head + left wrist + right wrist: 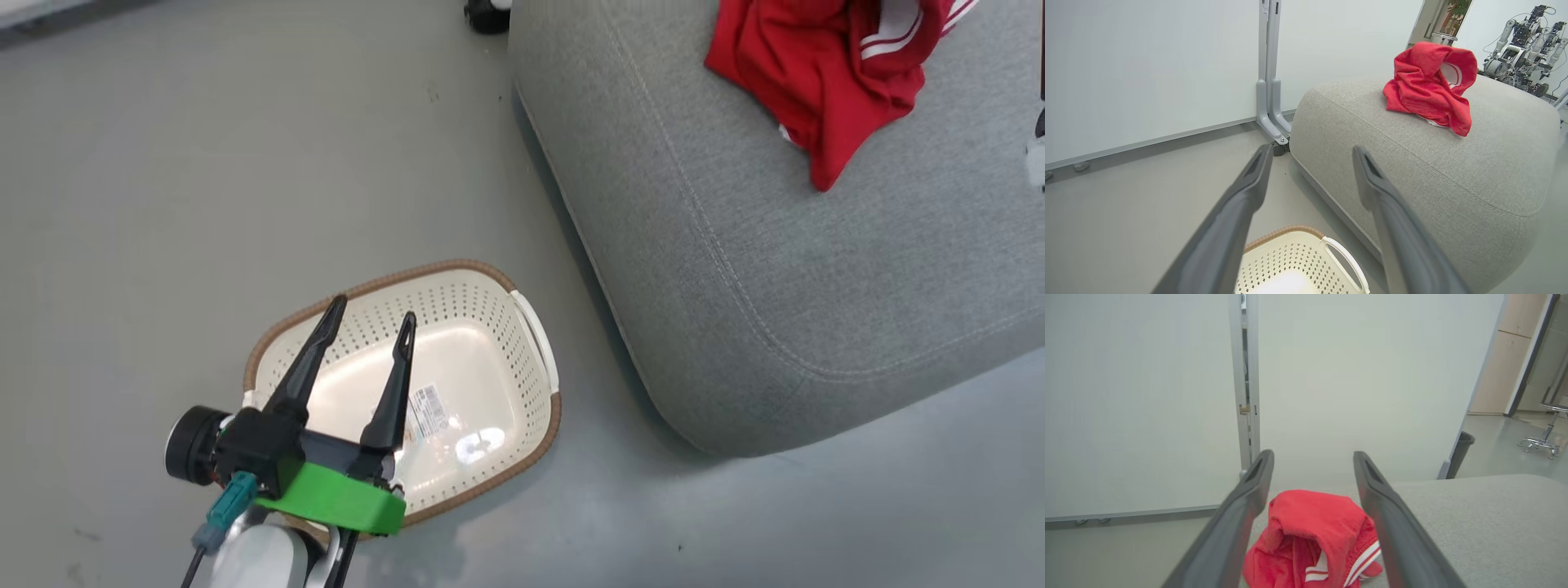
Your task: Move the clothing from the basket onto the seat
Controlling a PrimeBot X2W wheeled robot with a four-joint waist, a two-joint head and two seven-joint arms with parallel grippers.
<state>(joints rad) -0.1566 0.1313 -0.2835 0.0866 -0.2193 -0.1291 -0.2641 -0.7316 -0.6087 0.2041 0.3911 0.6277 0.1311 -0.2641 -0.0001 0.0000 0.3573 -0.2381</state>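
Note:
The red clothing (816, 65) lies in a crumpled heap on the grey seat (775, 269), white stripes showing; I cannot tell one garment from another. The cream basket (490, 327) stands on the floor left of the seat, holding just its label (429, 408). My left gripper (373, 310) hovers open over the basket with nothing between its fingers. In the left wrist view the left gripper (1311, 151) points past the basket (1290, 261) toward the seat (1412, 163) and clothing (1425, 85). My right gripper (1313, 454) is open just short of the clothing (1306, 531) on the seat (1474, 518).
A white partition with a grey foot (1269, 114) and caster (487, 15) stands behind the seat's far corner. Other robots (1519, 45) are parked beyond the seat. A dark bin (1459, 457) and a chrome stool base (1543, 443) sit further off. Grey floor surrounds the basket.

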